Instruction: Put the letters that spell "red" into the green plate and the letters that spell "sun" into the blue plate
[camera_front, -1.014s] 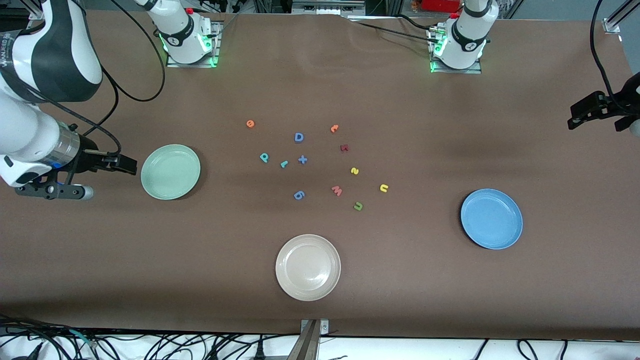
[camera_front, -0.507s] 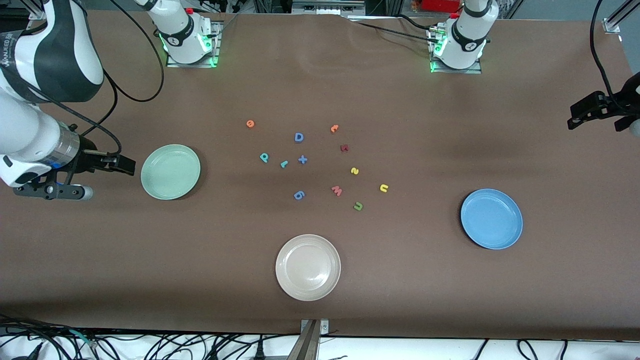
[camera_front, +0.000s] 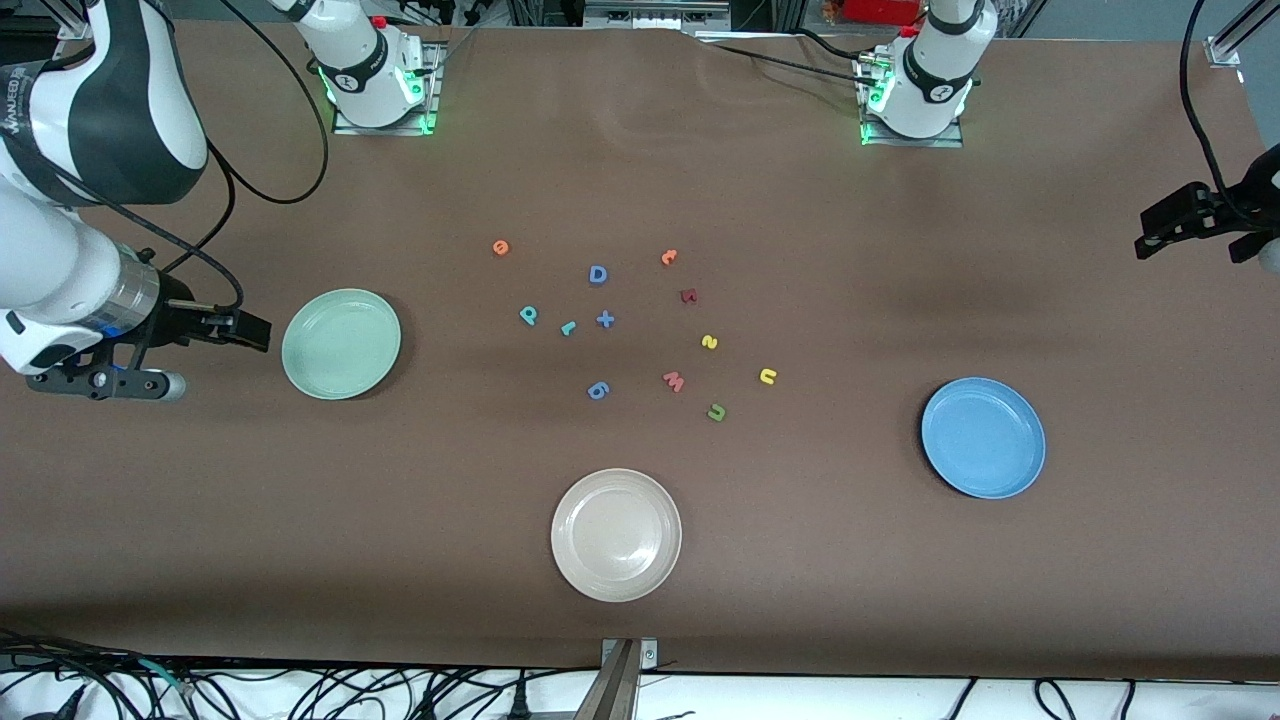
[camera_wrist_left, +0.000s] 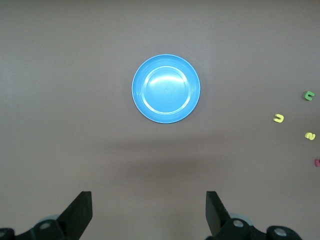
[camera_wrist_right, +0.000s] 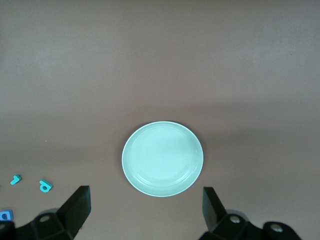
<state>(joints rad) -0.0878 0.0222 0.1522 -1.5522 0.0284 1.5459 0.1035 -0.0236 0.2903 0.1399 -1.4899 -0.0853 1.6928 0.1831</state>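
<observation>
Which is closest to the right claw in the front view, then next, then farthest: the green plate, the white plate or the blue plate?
From the right claw:
1. The green plate, right beside the claw.
2. The white plate, mid-table, nearest the front camera.
3. The blue plate, toward the left arm's end.

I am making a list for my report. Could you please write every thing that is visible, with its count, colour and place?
green plate: 1, pale green, right arm's end.
blue plate: 1, blue, left arm's end.
beige plate: 1, beige-white, nearest the front camera.
foam pieces: 12, orange, teal, blue, dark red, yellow, pink, olive, on the table between the plates.
table: 1, brown.
right gripper: open, high beside the green plate.
left gripper: open, high at the left arm's end.
</observation>
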